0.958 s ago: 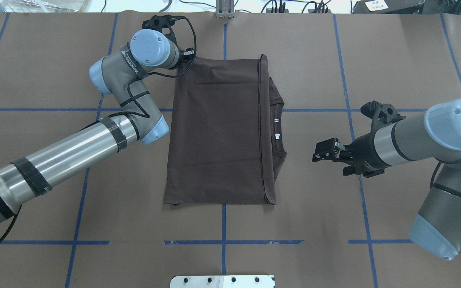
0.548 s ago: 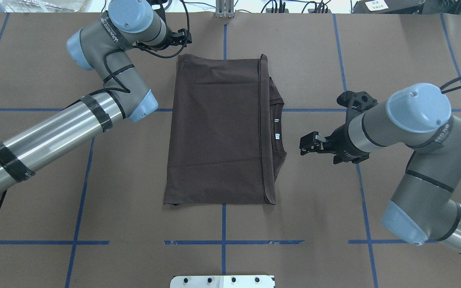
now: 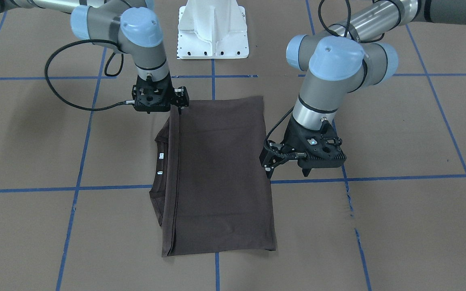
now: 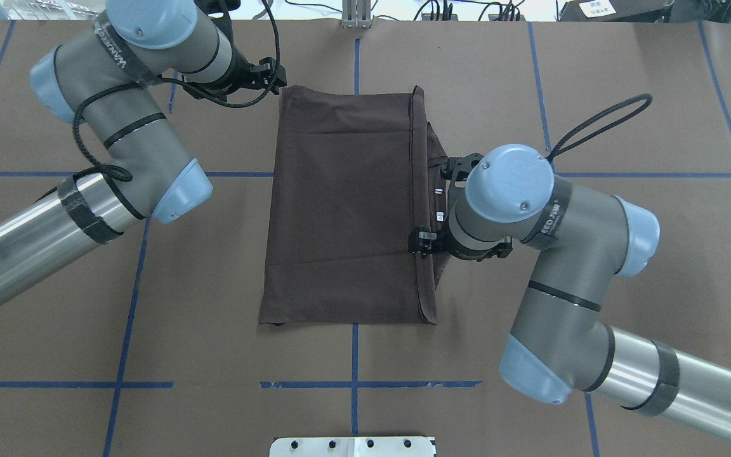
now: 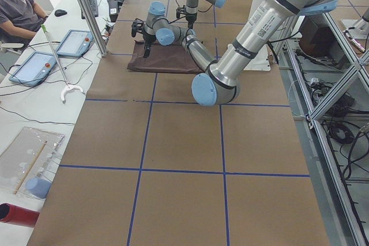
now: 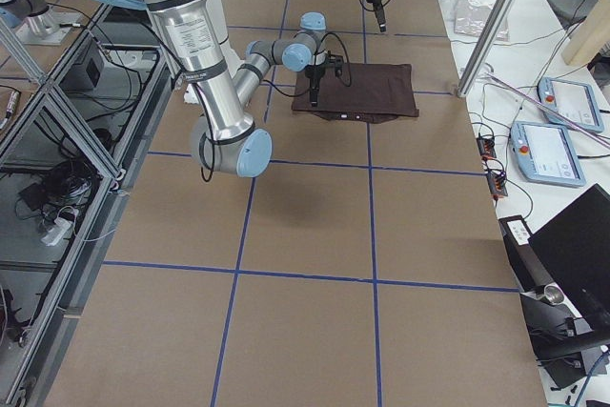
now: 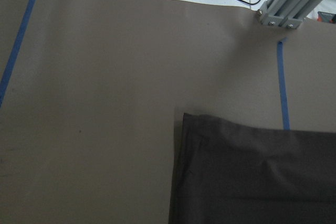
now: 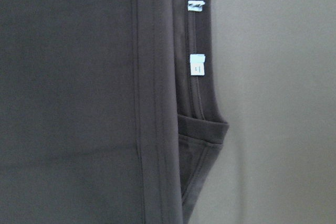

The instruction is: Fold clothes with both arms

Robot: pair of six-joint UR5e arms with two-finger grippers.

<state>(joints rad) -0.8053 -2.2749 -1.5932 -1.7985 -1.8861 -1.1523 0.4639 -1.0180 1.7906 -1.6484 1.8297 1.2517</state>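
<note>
Right now the dark brown T-shirt point(image 3: 221, 173) lies folded flat at the middle of the worktop point(image 3: 378, 226). Its collar and white neck label point(image 8: 197, 65) peek out along the edge on my right. My right end effector point(image 3: 181, 102) hangs over that collar-side edge, fingers apart, gripping nothing. My left end effector point(image 3: 268, 163) hovers above the shirt's far left corner, fingers likewise apart and empty.

t-shirt collar point(image 4: 436, 160) partly hidden under right arm point(image 4: 568, 222)
</note>
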